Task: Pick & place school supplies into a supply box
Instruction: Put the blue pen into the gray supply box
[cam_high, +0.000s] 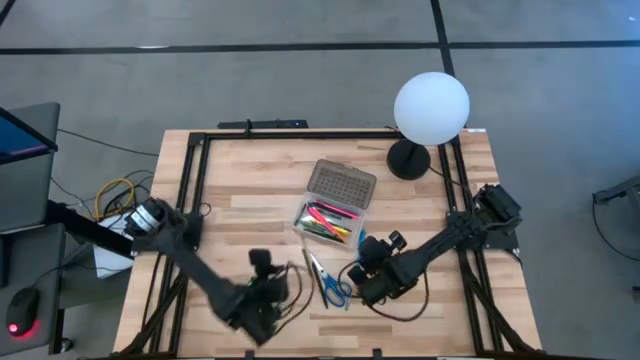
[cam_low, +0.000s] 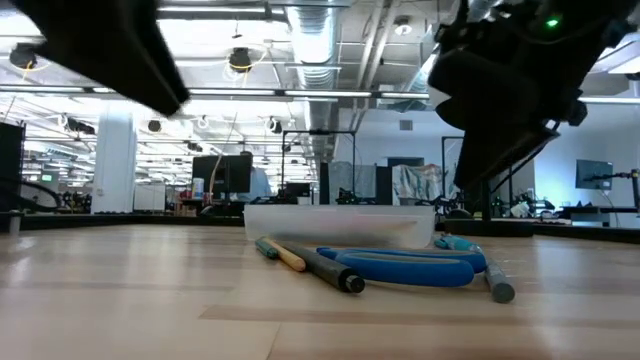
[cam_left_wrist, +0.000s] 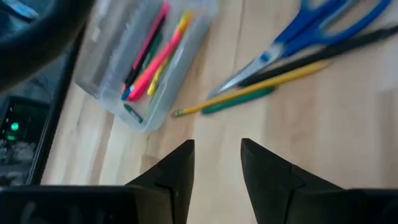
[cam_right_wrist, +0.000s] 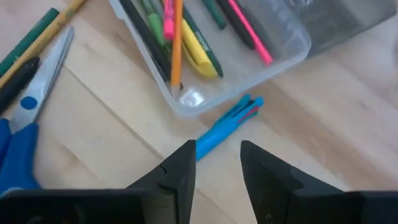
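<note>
In the middle of the wooden table (cam_high: 230, 190) we see the clear supply box (cam_high: 327, 222) with its grey dotted lid (cam_high: 341, 185) swung open toward the top of the high view, and inside the tray lie several pens and pencils (cam_high: 330, 222) in pink, yellow, green and black. Just below the box in that view, the blue-handled scissors (cam_high: 330, 284) lie flat on the wood, and beside them rest a yellow pencil (cam_left_wrist: 261, 87), a green pencil (cam_left_wrist: 236, 101) and a black pen (cam_left_wrist: 311, 59), all close together and outside the box. A blue pen (cam_right_wrist: 227, 124) lies on the wood just beside a corner of the tray; whether it touches the wall we cannot tell. The left pincer (cam_high: 262, 312) hangs at the lower centre-left of the high view, its fingers (cam_left_wrist: 177, 171) parted with nothing between them, aimed toward the loose pencils. The right pincer (cam_high: 372, 283) sits at the lower centre-right, just to the right of the scissors, its fingers (cam_right_wrist: 180, 171) also spread and empty, with the blue pen just ahead of its tips. A white globe lamp (cam_high: 431, 108) stands on the table's upper right corner.
</note>
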